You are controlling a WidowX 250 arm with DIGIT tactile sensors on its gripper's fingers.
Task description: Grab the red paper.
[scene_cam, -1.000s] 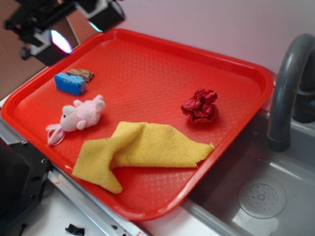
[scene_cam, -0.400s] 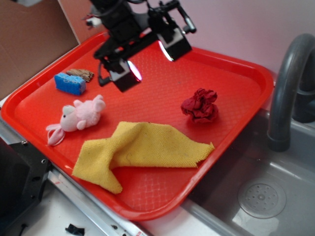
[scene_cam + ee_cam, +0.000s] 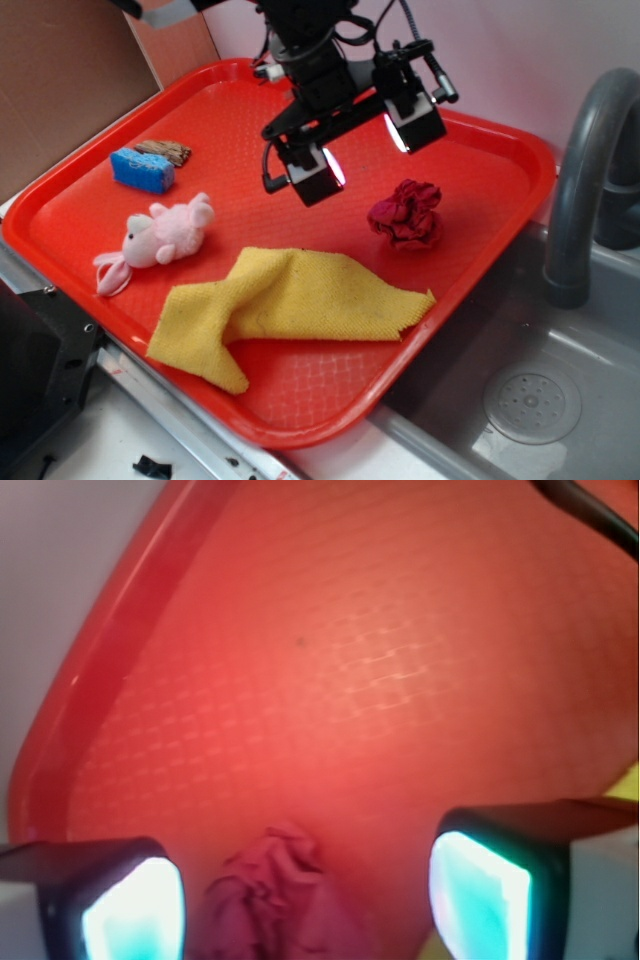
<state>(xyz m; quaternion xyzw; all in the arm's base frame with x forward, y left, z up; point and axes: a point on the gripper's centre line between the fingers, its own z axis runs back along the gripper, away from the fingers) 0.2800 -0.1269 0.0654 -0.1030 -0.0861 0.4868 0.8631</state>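
The gripper (image 3: 365, 140) hangs above the middle of the red tray (image 3: 480, 130), with its two fingers (image 3: 318, 178) spread wide apart and nothing between them. The red paper (image 3: 406, 214) lies on the tray floor toward the right edge, close to the side where the sink (image 3: 560, 400) begins, and it touches no other thing. In the exterior view the gripper is above and a little to the left of the paper, not yet around it. In the wrist view the red paper (image 3: 268, 900) shows low in the picture between the two pads (image 3: 480, 895), so I judge that the open fingers are being lined up to straddle it; a descent and a closing are still needed. The wide opening fits the ball, which is wrinkled and will probably give under pressure. On the tray I count one red paper, one yellow cloth (image 3: 290, 305) lying spread near the front edge, one pink plush toy (image 3: 160, 240) by the left edge, one blue sponge (image 3: 142, 170) and one small brown object (image 3: 165, 151) just behind it near the left corner. One grey faucet (image 3: 585, 180) stands over the sink.
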